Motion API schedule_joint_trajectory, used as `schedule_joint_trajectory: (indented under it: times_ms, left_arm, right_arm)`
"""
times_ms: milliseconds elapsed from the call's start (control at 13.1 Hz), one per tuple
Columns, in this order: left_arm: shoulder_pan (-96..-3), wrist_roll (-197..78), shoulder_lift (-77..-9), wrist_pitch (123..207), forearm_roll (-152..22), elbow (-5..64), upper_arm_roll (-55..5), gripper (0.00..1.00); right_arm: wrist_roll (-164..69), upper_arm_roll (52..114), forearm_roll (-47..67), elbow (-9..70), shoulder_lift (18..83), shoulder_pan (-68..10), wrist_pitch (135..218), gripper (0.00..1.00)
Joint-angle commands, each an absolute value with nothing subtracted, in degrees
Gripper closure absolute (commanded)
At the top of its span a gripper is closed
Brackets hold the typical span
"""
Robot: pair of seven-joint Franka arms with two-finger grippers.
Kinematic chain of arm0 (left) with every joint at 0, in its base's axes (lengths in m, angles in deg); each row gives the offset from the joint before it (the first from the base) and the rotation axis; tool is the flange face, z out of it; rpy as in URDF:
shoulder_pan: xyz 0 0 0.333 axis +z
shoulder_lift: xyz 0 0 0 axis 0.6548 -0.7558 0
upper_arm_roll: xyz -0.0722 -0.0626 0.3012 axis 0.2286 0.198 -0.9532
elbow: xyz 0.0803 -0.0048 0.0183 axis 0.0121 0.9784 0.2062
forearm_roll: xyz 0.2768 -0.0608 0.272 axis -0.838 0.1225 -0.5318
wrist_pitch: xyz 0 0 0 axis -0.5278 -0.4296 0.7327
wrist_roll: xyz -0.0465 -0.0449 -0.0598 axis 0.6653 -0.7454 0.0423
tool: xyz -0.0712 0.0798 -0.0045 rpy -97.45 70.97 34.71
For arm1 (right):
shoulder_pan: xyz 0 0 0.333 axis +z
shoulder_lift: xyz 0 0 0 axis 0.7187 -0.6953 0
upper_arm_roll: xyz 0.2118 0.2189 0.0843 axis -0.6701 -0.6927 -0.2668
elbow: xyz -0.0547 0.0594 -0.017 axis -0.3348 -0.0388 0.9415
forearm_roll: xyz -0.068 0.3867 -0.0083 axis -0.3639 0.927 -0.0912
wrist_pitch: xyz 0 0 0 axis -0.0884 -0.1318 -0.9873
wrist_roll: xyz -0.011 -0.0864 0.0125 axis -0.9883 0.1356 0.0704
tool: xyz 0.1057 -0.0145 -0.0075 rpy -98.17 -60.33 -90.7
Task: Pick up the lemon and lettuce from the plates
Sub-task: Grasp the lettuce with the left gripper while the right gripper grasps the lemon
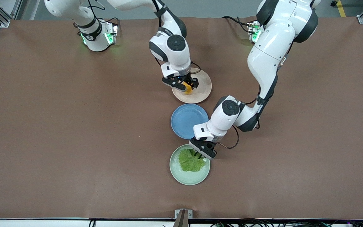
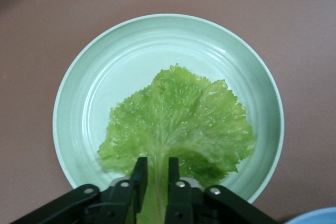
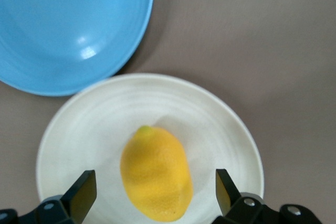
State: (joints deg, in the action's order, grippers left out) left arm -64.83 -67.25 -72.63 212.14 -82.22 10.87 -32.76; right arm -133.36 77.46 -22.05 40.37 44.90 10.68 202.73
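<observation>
On the tabletop [image 1: 43,126]: three plates in a line running away from the front camera, mint green nearest, blue in the middle, beige-pink farthest.
Lemon [image 3: 156,172]: lies on its side on the beige-pink plate [image 3: 220,124], not lifted as far as I can judge.
Right gripper [image 1: 185,85]: down over the beige-pink plate, fingers [image 3: 81,192] spread wide, one on each side of the lemon and clear of its skin. Straddling the short axis, likely so the fruit can't roll out when it shuts.
Lettuce [image 2: 178,124]: one flat crinkled leaf on the mint green plate [image 2: 94,66], pale stem pointing at the gripper.
Left gripper [image 1: 200,152]: low at the plate's rim nearest the blue plate [image 1: 187,121], fingers [image 2: 139,174] narrowing around the pale stem. Stem is the stiff part, so a sensible place to pinch; the blade would just tear or fold.
Step, my read: left is still closing for the pinch, lift comes after; right needs to shut first.
Risk: leaf is limp and may drag on the rim; lemon is smooth and could squirt sideways if the squeeze lands off-centre.
</observation>
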Motion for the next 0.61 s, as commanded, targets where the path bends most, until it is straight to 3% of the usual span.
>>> schedule_joint_trajectory:
  times_ms: [0, 229, 382, 459, 535]
  left_arm:
    - [-65.7, -67.7, -73.5, 212.8, -83.3, 9.4, -33.7, 0.9]
    - [-65.7, -71.0, -72.9, 212.5, -83.4, 8.3, -33.9, 0.98]
    - [-65.6, -71.1, -71.9, 212.2, -83.4, 8.2, -34.2, 1.0]
    - [-65.6, -71.1, -71.1, 212.0, -83.5, 8.2, -34.2, 1.0]
    - [-65.3, -71.2, -69.9, 211.9, -83.7, 8.2, -34.3, 1.0]
  right_arm:
    - [-137.8, 78.3, -25.9, 38.0, 41.1, 12.8, 203.2, 0.01]
    - [-140.2, 78.4, -27.1, 35.8, 38.8, 12.7, 203.5, 0.12]
    - [-140.2, 78.4, -27.1, 35.6, 38.8, 12.5, 203.6, 0.13]
    - [-140.1, 78.4, -27.3, 35.6, 38.8, 12.5, 203.5, 0.2]
    - [-140.1, 78.4, -27.9, 35.6, 38.8, 12.4, 203.3, 0.35]
